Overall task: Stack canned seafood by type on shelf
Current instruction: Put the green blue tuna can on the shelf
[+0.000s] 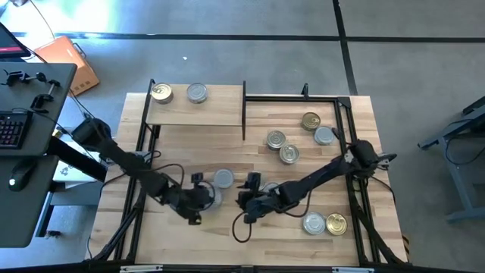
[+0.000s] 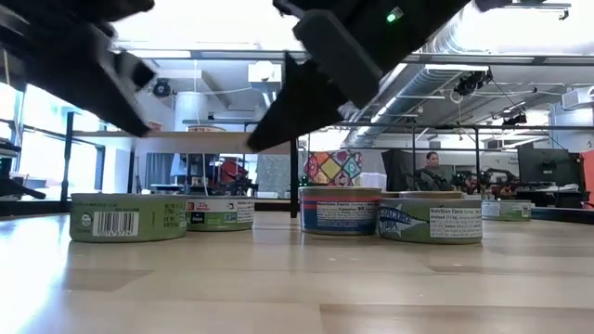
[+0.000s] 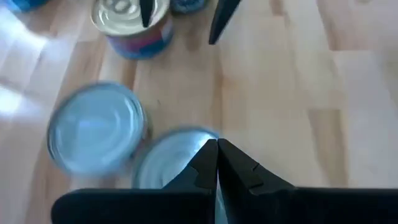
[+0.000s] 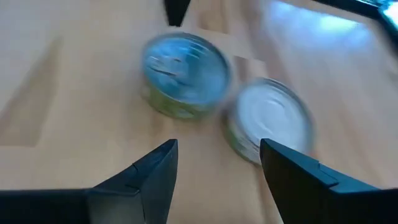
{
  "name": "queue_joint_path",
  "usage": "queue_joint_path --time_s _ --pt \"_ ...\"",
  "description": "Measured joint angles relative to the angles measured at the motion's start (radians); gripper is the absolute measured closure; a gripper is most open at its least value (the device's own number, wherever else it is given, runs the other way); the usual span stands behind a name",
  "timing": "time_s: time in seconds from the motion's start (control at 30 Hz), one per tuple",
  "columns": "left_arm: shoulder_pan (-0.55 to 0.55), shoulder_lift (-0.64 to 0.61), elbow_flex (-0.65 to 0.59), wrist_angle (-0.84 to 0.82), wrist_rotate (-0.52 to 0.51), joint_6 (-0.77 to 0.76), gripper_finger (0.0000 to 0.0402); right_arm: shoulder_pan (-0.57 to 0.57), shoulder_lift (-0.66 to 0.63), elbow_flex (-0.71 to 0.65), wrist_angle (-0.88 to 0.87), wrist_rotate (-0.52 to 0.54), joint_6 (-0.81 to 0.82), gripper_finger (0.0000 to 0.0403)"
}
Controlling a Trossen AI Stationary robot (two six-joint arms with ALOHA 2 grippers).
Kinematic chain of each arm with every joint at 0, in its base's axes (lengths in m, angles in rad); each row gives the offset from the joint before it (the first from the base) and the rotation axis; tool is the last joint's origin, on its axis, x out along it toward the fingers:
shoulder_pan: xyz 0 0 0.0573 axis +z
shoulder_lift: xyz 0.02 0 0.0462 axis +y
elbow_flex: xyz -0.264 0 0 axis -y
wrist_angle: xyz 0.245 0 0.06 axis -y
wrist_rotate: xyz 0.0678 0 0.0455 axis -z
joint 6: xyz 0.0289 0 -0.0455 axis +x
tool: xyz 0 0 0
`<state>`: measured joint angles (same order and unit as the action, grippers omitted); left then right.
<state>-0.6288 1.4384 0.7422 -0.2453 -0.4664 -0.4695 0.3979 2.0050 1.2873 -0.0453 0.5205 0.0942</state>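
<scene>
1. From above, the shelf (image 1: 195,112) stands at the far left of the tabletop (image 1: 227,235), carrying a gold-topped tin (image 1: 161,93) and a silver-topped tin (image 1: 197,93) side by side, apart from each other.
2. Also from above, a cluster of four tins (image 1: 288,140) lies right of the shelf on the tabletop, and two more tins (image 1: 324,224), one silver and one gold, touch each other near the front right.
3. The left claw (image 1: 203,196) and the right claw (image 1: 248,193) both sit low over the middle front of the tabletop, facing each other, with a silver tin (image 1: 223,178) between them and a second tin (image 1: 214,196) just beside the left claw.
4. At tabletop height, green-labelled tins (image 2: 130,216) stand on the left and a blue-labelled tin and more green ones on the right; both dark arms hang overhead, and a person (image 2: 432,167) sits far behind.
5. In the left wrist view, the left claw (image 3: 217,163) has its fingers pressed together with nothing between them, tips over a silver lid (image 3: 174,163); another silver tin (image 3: 96,127) touches that one.
6. In the right wrist view, the right claw (image 4: 217,165) is spread wide and empty, with two tins (image 4: 186,68) ahead, touching each other.
</scene>
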Motion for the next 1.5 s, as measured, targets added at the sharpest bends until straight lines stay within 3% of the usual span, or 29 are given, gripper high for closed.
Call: queue_joint_path --time_s 0.2,0.33,0.43,0.6,0.7,0.8,0.93,1.3,1.5 --pt "-0.072 0.026 -0.048 -0.007 0.081 -0.164 0.0399 -0.054 0.075 0.000 0.217 -0.202 -0.076 0.0181" --pt "-0.095 0.068 -0.081 0.017 0.086 -0.228 0.0399 -0.102 0.093 0.000 0.246 -0.240 -0.038 0.0181" --pt "-0.092 0.095 -0.095 0.035 0.054 -0.241 0.0399 -0.132 0.095 0.000 0.236 -0.249 0.008 0.0181" --pt "-0.069 0.121 -0.108 0.017 -0.038 -0.248 0.0399 -0.164 0.105 0.000 0.233 -0.354 0.014 0.0181" --pt "-0.064 0.117 -0.110 -0.077 -0.097 -0.302 0.0399 -0.163 0.118 0.000 0.243 -0.393 0.017 0.0181" --pt "-0.071 0.088 -0.110 -0.244 -0.190 -0.450 0.0399 -0.154 0.129 0.000 0.250 -0.416 0.010 0.0181" --pt "-0.098 0.061 -0.111 -0.359 -0.228 -0.570 0.0399 -0.146 0.131 0.000 0.239 -0.422 0.003 0.0181" --pt "-0.161 0.061 -0.109 0.029 -0.200 -0.300 0.0399 -0.149 0.134 0.000 0.305 -0.468 0.002 0.0181" --pt "-0.134 0.082 -0.108 0.182 -0.159 -0.175 0.0399 -0.161 0.182 0.002 0.383 -0.470 -0.001 0.0181"
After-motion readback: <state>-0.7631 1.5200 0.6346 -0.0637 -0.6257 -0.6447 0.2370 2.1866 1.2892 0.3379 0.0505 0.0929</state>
